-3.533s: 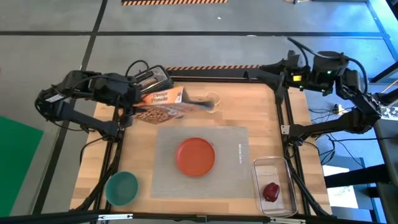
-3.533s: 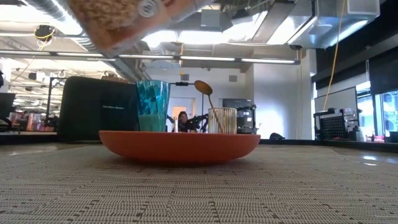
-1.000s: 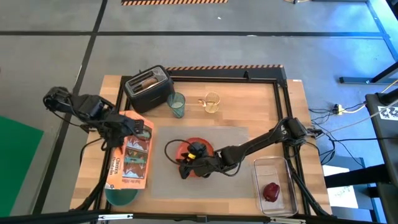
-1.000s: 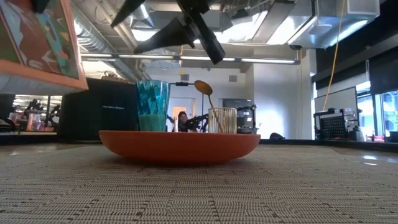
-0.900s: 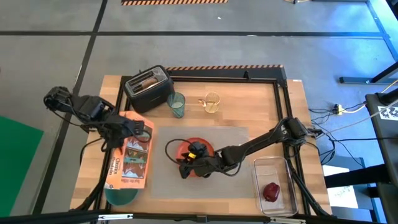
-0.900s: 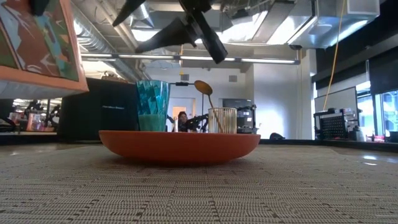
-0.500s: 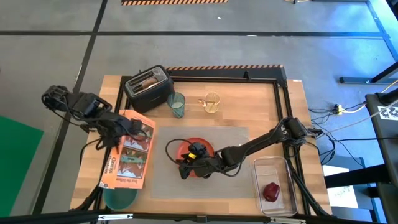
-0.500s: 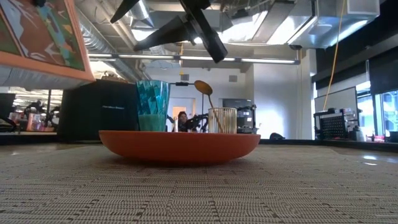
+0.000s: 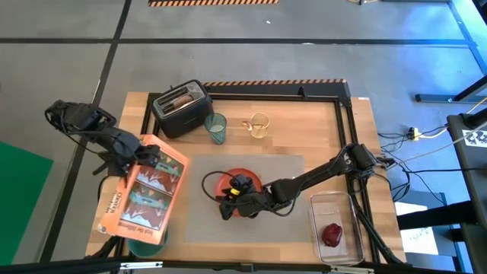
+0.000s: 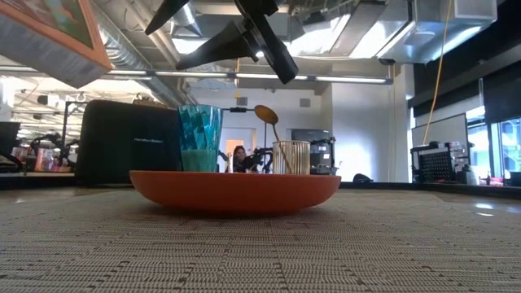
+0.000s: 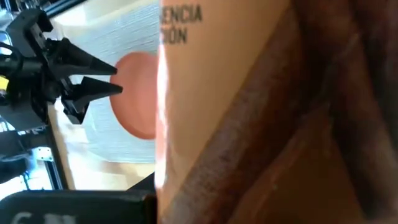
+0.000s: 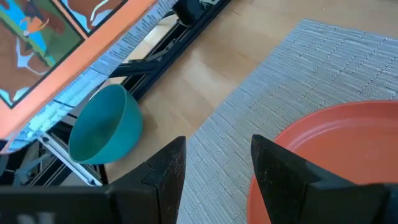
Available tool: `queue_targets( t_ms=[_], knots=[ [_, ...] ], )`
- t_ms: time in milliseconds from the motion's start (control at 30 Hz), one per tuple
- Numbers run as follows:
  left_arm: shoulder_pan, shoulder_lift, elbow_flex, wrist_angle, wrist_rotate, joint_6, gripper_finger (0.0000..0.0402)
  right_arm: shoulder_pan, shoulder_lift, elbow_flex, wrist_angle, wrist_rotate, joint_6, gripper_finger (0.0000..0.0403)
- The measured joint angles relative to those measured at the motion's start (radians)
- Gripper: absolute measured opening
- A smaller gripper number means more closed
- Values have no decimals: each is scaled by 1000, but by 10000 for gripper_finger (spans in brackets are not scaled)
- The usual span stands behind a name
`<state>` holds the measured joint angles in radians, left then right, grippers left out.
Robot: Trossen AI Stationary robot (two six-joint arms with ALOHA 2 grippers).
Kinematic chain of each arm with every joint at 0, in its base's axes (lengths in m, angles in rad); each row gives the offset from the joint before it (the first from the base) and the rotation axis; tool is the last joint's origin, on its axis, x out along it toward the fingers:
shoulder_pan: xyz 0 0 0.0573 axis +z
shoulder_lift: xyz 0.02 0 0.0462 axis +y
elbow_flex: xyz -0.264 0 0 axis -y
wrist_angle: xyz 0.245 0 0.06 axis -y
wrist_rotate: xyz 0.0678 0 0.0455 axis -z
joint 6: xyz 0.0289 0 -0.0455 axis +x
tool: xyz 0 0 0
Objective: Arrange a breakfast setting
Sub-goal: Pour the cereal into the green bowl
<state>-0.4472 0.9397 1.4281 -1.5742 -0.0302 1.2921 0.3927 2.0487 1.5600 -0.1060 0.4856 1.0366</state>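
Only the left tool is busy. On my left arm the left tool pinches one end of a big orange cereal box, which hangs out flat over the tabletop's left edge and covers most of the teal bowl. On my right arm the right tool hovers, fingers spread and holding nothing, over the left rim of the orange plate, which sits in the middle of the grey placemat.

What worries me most is the box. I grip it at one end only, so I judge it could pivot or slip and drop onto the bowl, knocking it off the near left corner. If it tips further, cereal might spill beside the bowl rather than into it.

My two arms are close, and a swing of the box toward the plate could strike the right tool.

Elsewhere the teal cup stands just beside the toaster, toast is in its slot, and the red fruit lies in the clear tray.
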Motion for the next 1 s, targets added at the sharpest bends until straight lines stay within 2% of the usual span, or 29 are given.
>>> queue_targets(
  t_ms=[233, 1000],
  knots=[
    [-74, 1, 0, 5, -12, 1, 120, 0, 0, 0, 0, -7, -78, 172],
    [-310, 81, -2, 4, -258, 132, 120, 0, 0, 0, -2, 1, -119, 172]
  ],
)
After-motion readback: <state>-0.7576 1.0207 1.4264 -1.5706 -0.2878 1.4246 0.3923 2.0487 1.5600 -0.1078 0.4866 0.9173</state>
